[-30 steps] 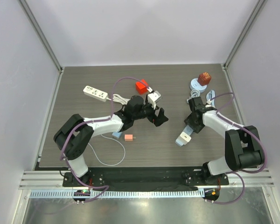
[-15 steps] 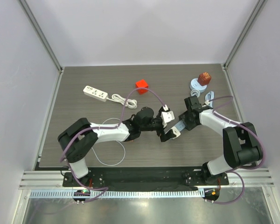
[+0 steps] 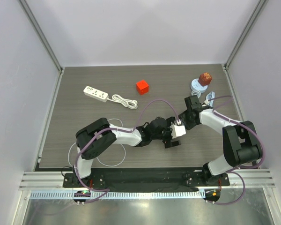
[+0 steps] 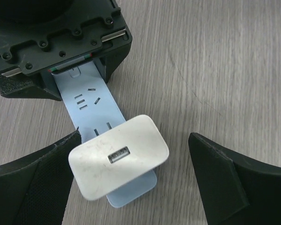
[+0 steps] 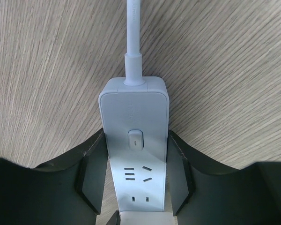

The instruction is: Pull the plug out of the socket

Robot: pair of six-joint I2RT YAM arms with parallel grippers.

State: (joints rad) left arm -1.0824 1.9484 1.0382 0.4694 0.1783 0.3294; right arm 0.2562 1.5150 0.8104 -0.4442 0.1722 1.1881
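A white plug (image 4: 118, 161) with a USB port on top sits in the end of a pale blue socket strip (image 4: 88, 100). My left gripper (image 4: 134, 140) is open with one finger on each side of the plug; the left finger (image 4: 30, 183) nearly touches it and the right finger (image 4: 225, 183) is well apart. My right gripper (image 5: 136, 136) is shut on the strip (image 5: 136, 112), with pads against both long sides below its white cable (image 5: 133, 28). From above, the plug (image 3: 179, 130) lies between the left gripper (image 3: 174, 133) and the right gripper (image 3: 188, 123).
A second white power strip (image 3: 95, 93) with a coiled cord lies at the back left. A red cube (image 3: 142, 86) sits behind the arms. A brown object (image 3: 205, 78) stands on a pale blue disc (image 3: 195, 86) at the back right. A thin white cable (image 3: 107, 161) loops at the front left.
My left arm has swung right and forward until its open fingers sit on either side of the plug. My right gripper has drawn the strip toward the table's middle.
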